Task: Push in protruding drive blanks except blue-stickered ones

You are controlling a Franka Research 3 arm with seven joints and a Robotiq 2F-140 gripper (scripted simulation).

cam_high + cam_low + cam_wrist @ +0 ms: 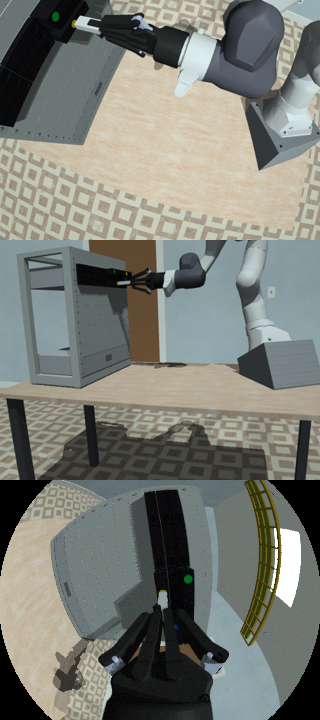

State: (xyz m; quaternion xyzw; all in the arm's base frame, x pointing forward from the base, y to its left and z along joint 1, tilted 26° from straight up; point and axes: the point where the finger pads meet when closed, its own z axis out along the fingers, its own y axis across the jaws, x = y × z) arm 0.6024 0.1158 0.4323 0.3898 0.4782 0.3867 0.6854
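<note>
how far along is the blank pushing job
Done: nothing clearly; the blanks at the rack's top right corner all stick out. In hand: the shut gripper has its pale tips against one of them. Left: seat the non-blue ones, then back off.

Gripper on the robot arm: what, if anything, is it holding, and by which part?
Nothing is held. The gripper is shut, its pale tips pressed together and pointing at the front of a black drive blank with a yellow sticker.
</note>
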